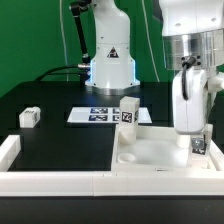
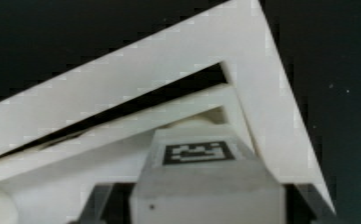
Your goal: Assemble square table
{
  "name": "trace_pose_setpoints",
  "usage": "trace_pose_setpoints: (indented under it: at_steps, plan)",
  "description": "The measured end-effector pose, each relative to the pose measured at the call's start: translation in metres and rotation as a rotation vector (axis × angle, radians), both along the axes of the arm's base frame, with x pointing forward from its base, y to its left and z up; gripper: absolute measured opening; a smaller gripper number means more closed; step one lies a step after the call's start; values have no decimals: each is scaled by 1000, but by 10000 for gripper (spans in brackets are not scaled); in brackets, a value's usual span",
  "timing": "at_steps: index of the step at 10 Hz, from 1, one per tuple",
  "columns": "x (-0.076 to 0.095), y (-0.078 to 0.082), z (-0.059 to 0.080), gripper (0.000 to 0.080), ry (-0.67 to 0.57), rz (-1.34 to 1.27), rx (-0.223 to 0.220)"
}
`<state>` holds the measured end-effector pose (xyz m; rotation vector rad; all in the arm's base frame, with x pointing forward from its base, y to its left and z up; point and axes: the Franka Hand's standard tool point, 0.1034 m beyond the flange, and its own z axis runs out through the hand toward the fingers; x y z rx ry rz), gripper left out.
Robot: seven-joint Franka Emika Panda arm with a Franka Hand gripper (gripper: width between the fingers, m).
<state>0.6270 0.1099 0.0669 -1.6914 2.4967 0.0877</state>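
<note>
The square table's white slab [image 1: 155, 152] lies flat at the exterior view's right, inside the front border wall. One tagged white leg block [image 1: 128, 112] stands upright at the slab's far corner. Another small leg block [image 1: 29, 117] lies alone on the black table at the exterior view's left. My gripper [image 1: 197, 142] hangs over the slab's right side, shut on a third white leg block [image 1: 198, 146]. In the wrist view this leg block [image 2: 200, 160] shows its tag between my dark fingers [image 2: 109, 203], above a corner of the slab [image 2: 248, 70].
The marker board [image 1: 95, 114] lies flat behind the slab, in front of the arm's base [image 1: 108, 70]. A low white border wall [image 1: 60, 181] runs along the table's front and up its left side [image 1: 9, 150]. Black table surrounds the parts.
</note>
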Motion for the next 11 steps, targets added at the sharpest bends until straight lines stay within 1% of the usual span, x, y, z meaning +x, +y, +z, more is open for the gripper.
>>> trace_pose_setpoints:
  at_steps: [1,2,3,4,5,6,7,11]
  plan:
    - [0,0,0,444,1,1,0]
    - [0,0,0,444,1,2,0]
    - [1,0,2,572,-5,18,-1]
    - [3,-4,25,635,-36,65,7]
    - [3,-14,42,635,-53,128,4]
    - [6,-22,48,645,-65,131,-4]
    - [4,-18,42,648,-57,136,-5]
    - [4,-19,40,649,-56,155,-9]
